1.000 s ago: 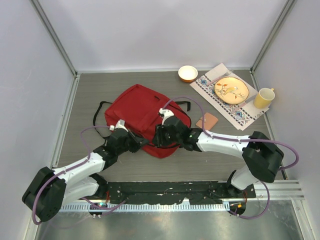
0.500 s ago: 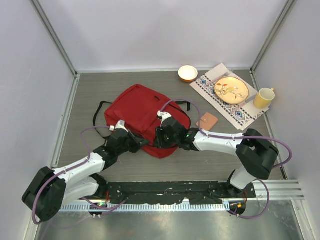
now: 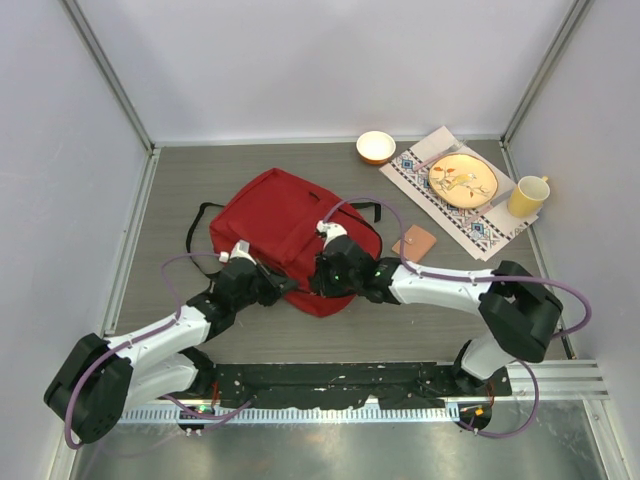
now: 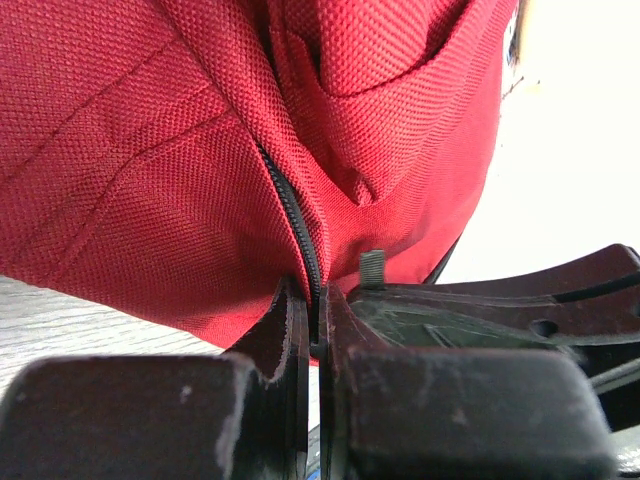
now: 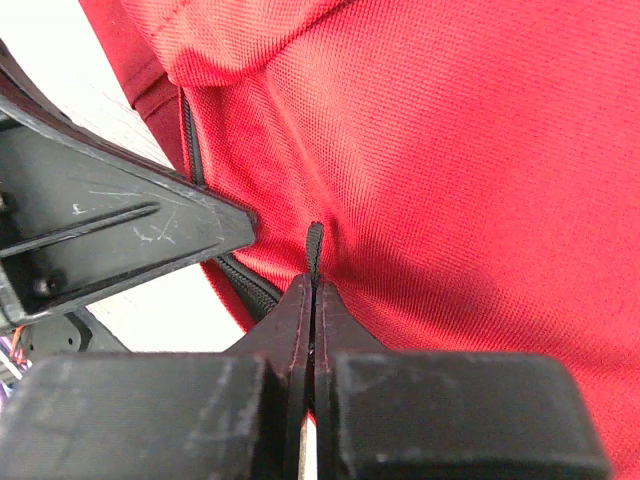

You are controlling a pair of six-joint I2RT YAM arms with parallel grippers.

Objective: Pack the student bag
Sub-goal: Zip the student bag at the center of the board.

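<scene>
Student bag [image 3: 285,235], red, lies flat on the table [image 3: 180,180], both arms meeting at the bag's near edge. The left gripper [image 4: 308,300] is clamped on the bag's seam beside the zipper track [image 4: 293,215]; the right gripper [image 5: 313,290] is pinched together on a thin black tab [image 5: 314,245], seemingly the zipper pull. The fabric is best held taut while the tab is drawn along the track, not lifted off it.

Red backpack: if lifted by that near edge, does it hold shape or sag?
Likely floppy: the backpack fabric folds and puckers near the left gripper. Probably light: it lies flat, looking empty. Coarse weave seems grippy; the thin zipper pull in the right gripper may slip.
</scene>
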